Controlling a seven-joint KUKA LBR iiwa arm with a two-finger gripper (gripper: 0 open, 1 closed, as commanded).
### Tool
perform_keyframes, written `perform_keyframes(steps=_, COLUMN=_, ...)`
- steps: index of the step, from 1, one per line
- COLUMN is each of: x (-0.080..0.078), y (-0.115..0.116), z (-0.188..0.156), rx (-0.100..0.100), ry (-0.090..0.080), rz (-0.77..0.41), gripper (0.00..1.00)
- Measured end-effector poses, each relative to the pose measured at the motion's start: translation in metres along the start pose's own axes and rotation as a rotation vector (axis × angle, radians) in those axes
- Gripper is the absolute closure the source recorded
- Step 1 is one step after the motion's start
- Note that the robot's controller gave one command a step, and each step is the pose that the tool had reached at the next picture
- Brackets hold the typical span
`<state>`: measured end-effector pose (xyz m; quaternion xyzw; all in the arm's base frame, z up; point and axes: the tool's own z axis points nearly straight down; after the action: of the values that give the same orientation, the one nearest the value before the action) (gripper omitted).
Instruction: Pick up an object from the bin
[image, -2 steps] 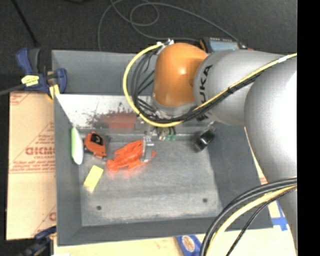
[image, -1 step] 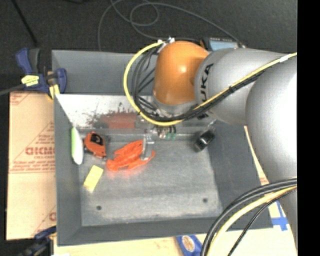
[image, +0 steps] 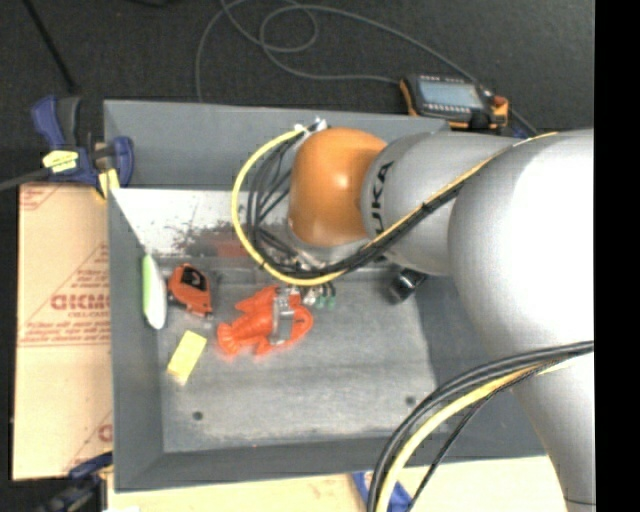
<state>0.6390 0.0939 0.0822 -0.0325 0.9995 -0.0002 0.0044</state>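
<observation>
My gripper (image: 289, 312) hangs below the orange wrist cover, low in the middle of the bin. It is right on top of a red-orange plastic toy (image: 250, 330) with claw-like limbs, at the toy's right end. The toy lies flat on the bin floor and stretches left from the gripper. An orange and black tape measure (image: 190, 288) lies a little further left of the toy.
A white and green tube (image: 152, 292) lies along the left wall. A pale yellow block (image: 186, 357) sits below the tape measure. A small black thing (image: 402, 287) lies right of the gripper, partly under the arm, which covers the bin's right side.
</observation>
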Motion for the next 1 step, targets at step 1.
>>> perform_keyframes(steps=1, x=-0.0013, y=-0.0003, z=0.0177, rx=-0.001, ry=0.006, rz=-0.007, gripper=0.00)
